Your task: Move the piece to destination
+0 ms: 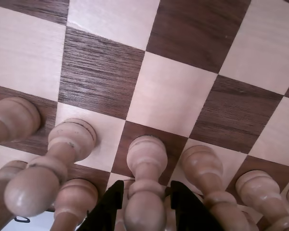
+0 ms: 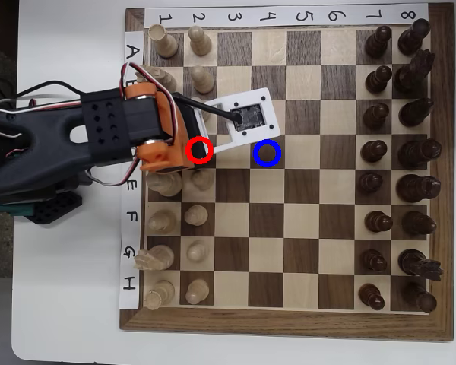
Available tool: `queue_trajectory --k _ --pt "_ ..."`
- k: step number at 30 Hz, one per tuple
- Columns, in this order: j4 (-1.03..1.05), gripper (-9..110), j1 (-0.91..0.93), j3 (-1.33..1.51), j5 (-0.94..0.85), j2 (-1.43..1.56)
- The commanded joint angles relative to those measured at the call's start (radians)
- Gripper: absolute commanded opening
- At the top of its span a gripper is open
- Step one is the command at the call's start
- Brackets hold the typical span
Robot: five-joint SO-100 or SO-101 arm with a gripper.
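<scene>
In the wrist view the piece [image 1: 145, 159], a pale cream pawn, stands upright on a dark square between my two black fingers. My gripper [image 1: 147, 204] flanks its collar, and a thin gap shows on each side. In the overhead view the arm reaches in from the left. There my gripper [image 2: 205, 144] sits over the red-ringed square [image 2: 200, 150], hiding the piece. The destination [image 2: 267, 153], a dark square with a blue ring, lies two squares to the right and is bare.
Pale pawns [image 1: 70, 139] [image 1: 202, 161] stand close on both sides of the piece. Taller pale pieces [image 2: 165, 182] fill the left columns of the board [image 2: 289, 319]. Dark pieces [image 2: 376, 152] line the right columns. The middle squares carry nothing.
</scene>
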Motion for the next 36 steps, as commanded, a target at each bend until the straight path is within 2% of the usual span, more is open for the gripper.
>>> queue_trajectory --k 1,36 --pt "-0.006 11 0.009 0.0 -0.008 0.003" --pt "-0.003 0 0.014 -0.003 -0.005 -0.008"
